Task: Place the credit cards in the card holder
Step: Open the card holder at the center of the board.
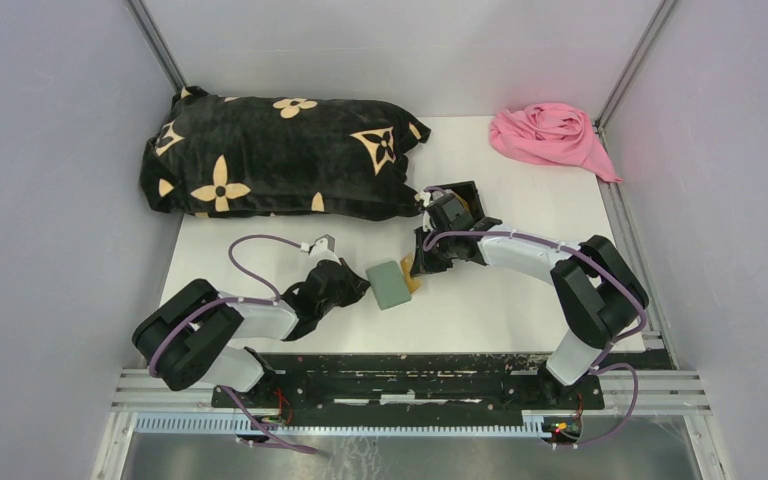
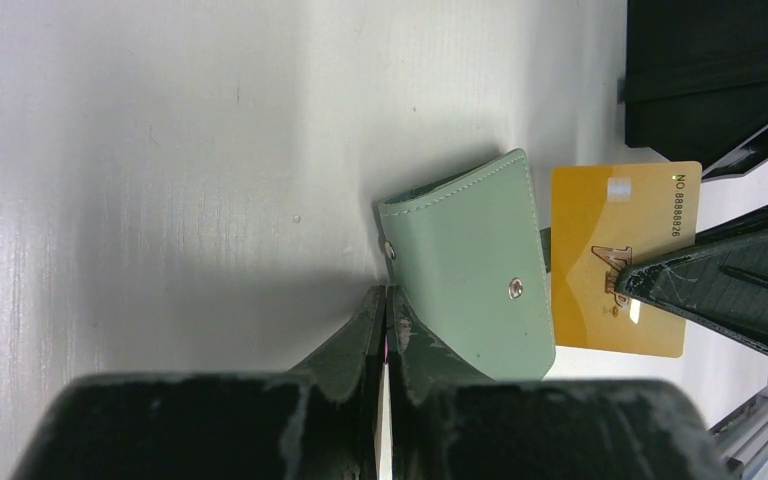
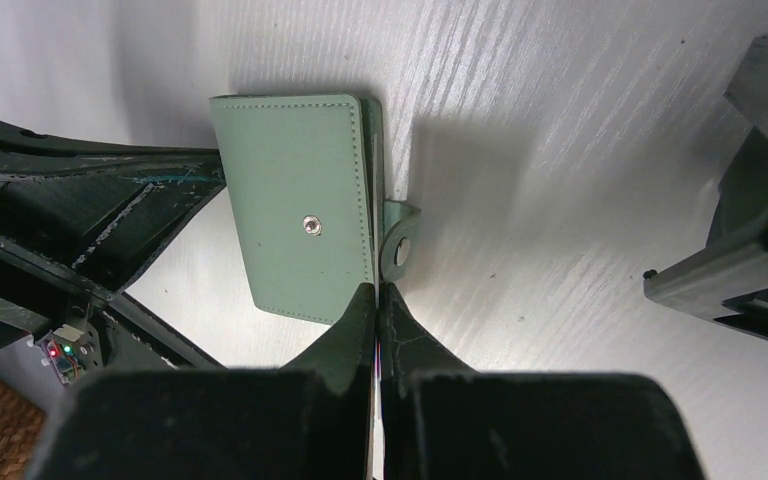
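Note:
The sage-green card holder (image 1: pixel 392 284) sits between my two grippers near the table's middle, closed, with its snap (image 2: pixel 515 288) facing up. My left gripper (image 2: pixel 388 296) is shut, its tips pinching the holder's (image 2: pixel 470 270) left edge, opposite the snap tab. A yellow credit card (image 2: pixel 615 260) sticks out past the holder's right side, with a finger (image 2: pixel 720 290) of the right gripper lying across it. In the right wrist view my right gripper (image 3: pixel 377 292) is shut on that card, seen edge-on, its tips against the holder (image 3: pixel 295 200) beside the tab (image 3: pixel 400 240).
A black open-topped box (image 1: pixel 460 205) stands just behind the right gripper. A black pillow with tan flowers (image 1: pixel 280 155) fills the back left. A pink cloth (image 1: pixel 550 135) lies at the back right. Grey walls close in both sides.

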